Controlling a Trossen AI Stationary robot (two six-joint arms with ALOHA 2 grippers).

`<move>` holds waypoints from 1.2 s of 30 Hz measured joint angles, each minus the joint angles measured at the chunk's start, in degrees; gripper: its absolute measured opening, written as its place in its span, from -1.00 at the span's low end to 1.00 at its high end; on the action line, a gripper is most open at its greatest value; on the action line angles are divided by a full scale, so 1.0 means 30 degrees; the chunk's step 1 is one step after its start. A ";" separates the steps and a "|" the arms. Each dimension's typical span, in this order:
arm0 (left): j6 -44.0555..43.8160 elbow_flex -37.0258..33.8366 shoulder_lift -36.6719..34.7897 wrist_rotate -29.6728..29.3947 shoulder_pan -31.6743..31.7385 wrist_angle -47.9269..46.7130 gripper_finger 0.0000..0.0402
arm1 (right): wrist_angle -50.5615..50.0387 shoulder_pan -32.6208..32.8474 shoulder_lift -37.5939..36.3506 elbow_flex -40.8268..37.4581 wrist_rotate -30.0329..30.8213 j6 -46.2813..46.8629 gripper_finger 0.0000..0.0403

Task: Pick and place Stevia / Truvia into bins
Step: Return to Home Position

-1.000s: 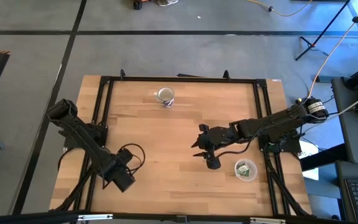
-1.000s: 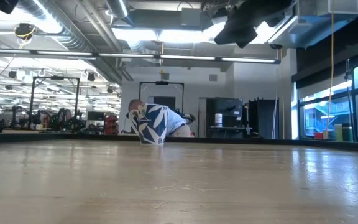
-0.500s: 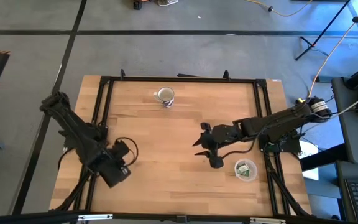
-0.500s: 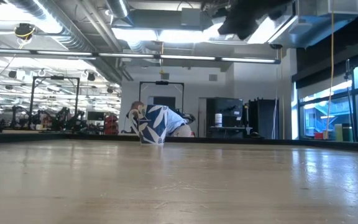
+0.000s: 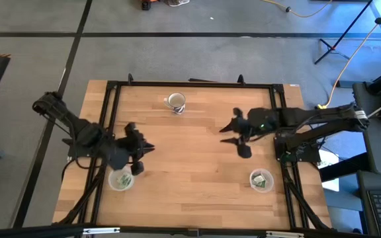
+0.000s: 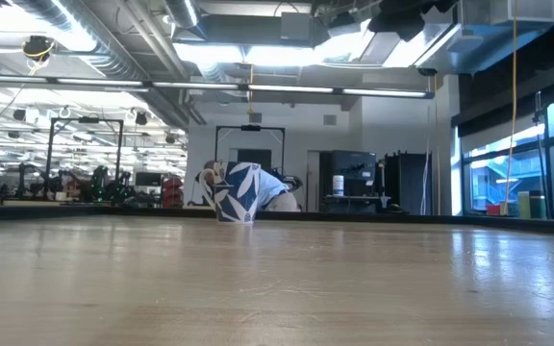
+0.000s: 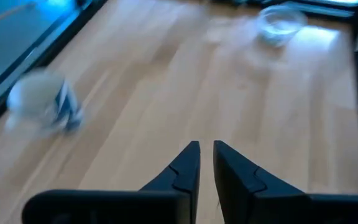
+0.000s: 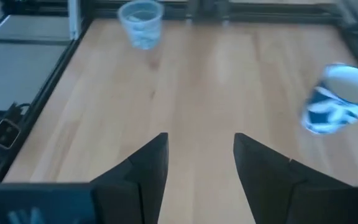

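Note:
Green and white Stevia / Truvia packets lie inside both bins: the clear cup near the front left (image 5: pixel 121 180) and the clear cup near the front right (image 5: pixel 262 180). No loose packet shows on the table. My left gripper (image 5: pixel 147 148) hangs above the wood just beyond the left cup, its fingers (image 7: pixel 206 152) a narrow gap apart with nothing between them. My right gripper (image 5: pixel 225 132) hovers right of the table's middle, open and empty (image 8: pixel 201 146). The left wrist view shows the right cup (image 7: pixel 278 22). The right wrist view shows the left cup (image 8: pixel 142 22).
A white mug with a blue pattern (image 5: pixel 175 101) stands near the far edge; it also shows in the low view (image 6: pixel 239 192) and both wrist views (image 7: pixel 39 102) (image 8: pixel 340 99). A black frame (image 5: pixel 190 84) runs around the tabletop. Bare wood lies between the cups.
My left gripper has risen from over the left cup and gone toward the far edge, turning as it went, so the cup with its packets now shows. My right gripper has lifted and drawn back toward the far right.

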 joint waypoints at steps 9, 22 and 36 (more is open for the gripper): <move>1.2670 0.0007 -0.0441 0.8317 0.5587 0.7252 -0.87 | -0.0027 -0.1252 -0.4345 -0.2739 0.2162 0.1963 -0.09; 1.2312 -0.4847 -0.8151 0.6810 0.7930 0.7826 -0.98 | 0.1482 -0.3684 -1.1646 -0.8531 0.2152 0.1298 -0.09; 1.2734 -1.4665 -1.7353 0.7934 0.7981 1.4564 -0.98 | 0.1173 -0.5635 -1.8245 -1.2179 0.0281 0.0639 -0.09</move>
